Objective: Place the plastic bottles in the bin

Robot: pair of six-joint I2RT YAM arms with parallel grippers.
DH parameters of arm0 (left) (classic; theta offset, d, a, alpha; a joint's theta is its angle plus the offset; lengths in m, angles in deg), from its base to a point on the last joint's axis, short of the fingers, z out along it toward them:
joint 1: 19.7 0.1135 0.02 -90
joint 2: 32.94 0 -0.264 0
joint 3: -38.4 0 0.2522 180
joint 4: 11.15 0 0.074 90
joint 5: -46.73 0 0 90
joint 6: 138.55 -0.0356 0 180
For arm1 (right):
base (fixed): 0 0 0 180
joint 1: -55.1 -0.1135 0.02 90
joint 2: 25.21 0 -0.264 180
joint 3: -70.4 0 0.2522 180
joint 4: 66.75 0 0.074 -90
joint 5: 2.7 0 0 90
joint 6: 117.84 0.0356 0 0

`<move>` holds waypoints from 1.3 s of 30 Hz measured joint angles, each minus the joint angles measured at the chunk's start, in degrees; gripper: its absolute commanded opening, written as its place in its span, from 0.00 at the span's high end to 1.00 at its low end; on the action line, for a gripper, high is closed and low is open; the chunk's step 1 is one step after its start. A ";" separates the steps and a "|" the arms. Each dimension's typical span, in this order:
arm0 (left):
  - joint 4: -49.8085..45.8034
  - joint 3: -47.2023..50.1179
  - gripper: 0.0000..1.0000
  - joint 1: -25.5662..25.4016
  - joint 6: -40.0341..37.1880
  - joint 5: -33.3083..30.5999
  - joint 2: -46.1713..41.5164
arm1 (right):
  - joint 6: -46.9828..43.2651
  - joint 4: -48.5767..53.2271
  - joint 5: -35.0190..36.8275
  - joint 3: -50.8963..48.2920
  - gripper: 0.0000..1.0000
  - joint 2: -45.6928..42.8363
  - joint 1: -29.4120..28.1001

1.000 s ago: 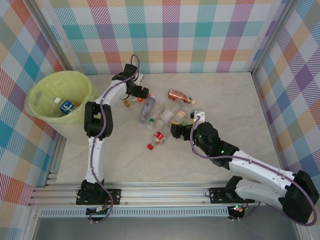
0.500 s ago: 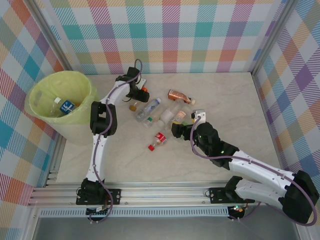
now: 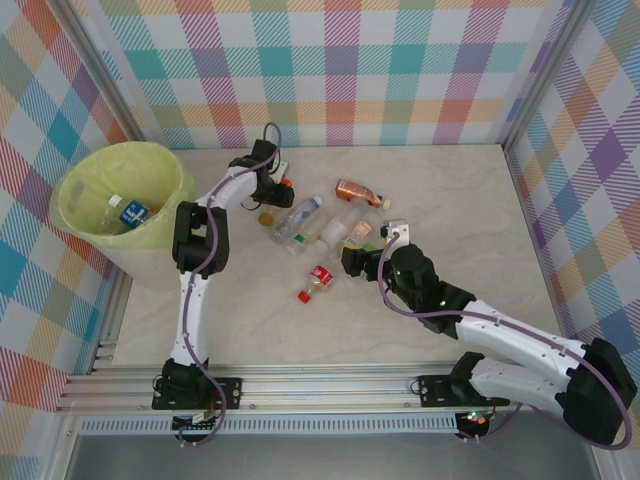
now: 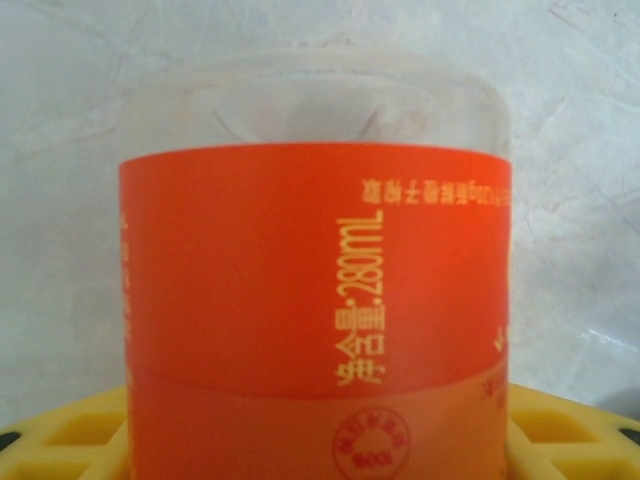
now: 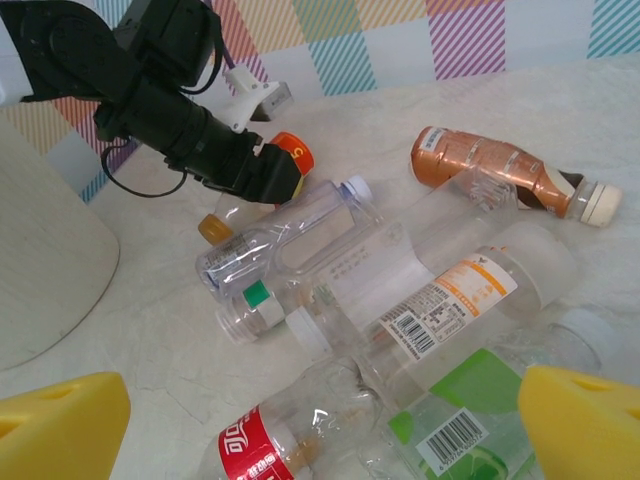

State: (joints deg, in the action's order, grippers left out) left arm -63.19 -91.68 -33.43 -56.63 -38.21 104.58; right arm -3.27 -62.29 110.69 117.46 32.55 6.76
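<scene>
Left gripper (image 3: pixel 277 186) is out at the far side of the table (image 3: pixel 480 200), and it has the orange-labelled bottle (image 4: pixel 315 280) clamped across the body. From its wrist camera the label sits right between the two yellow pads (image 4: pixel 70 440). The actual contact is off the bottom edge, so I'm calling that grip likely rather than certain.

The bottle looks empty, with a clear wall above the label and no liquid that I can see. So it's light and thin-walled, and it'll give under a hard squeeze. It's smooth and round too, apt to roll or squirt out if pinched near the shoulder. Mid-body over the label is the sensible hold, and that's where it is.

The bin (image 3: pixel 75 175) stands off to the left, well apart from that gripper, with one blue-labelled bottle (image 3: pixel 132 213) lying inside. My call is that only the carry is left for this one. The mouth is so wide that the drop needs little care.

Right gripper (image 3: pixel 350 262) hangs over the heap with its yellow fingers (image 5: pixel 60 425) spread wide, holding nothing. Below it the rest of the plastic bottles (image 5: pixel 380 290) lie jumbled, touching and overlapping. There's a brown bottle (image 5: pixel 485 163) at the far side and a red-labelled bottle (image 5: pixel 265 440) nearest. Pull one and I'd expect its neighbours to shift.
</scene>
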 measured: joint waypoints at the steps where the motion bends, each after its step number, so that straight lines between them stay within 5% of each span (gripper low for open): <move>1: 1.14 2.21 0.44 0.00 0.55 0.02 -1.49 | -0.02 -0.04 -0.28 0.00 0.00 0.39 0.00; 27: 18.32 31.32 0.48 -0.11 17.27 14.88 -43.54 | -8.33 -10.60 -9.51 3.61 0.00 11.76 0.00; 34: 15.17 31.19 0.49 -0.11 17.97 14.67 -53.99 | -8.79 -16.98 -10.01 5.03 0.00 16.17 0.00; 39: 11.74 29.97 0.49 -0.09 18.12 7.63 -59.06 | -8.79 -22.67 -9.38 5.51 0.00 18.86 0.00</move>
State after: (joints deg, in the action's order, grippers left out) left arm -51.46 -61.71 -33.52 -38.51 -30.58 45.52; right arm -12.05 -84.96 101.32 122.97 51.41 6.76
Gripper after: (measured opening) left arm 0.584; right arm 0.997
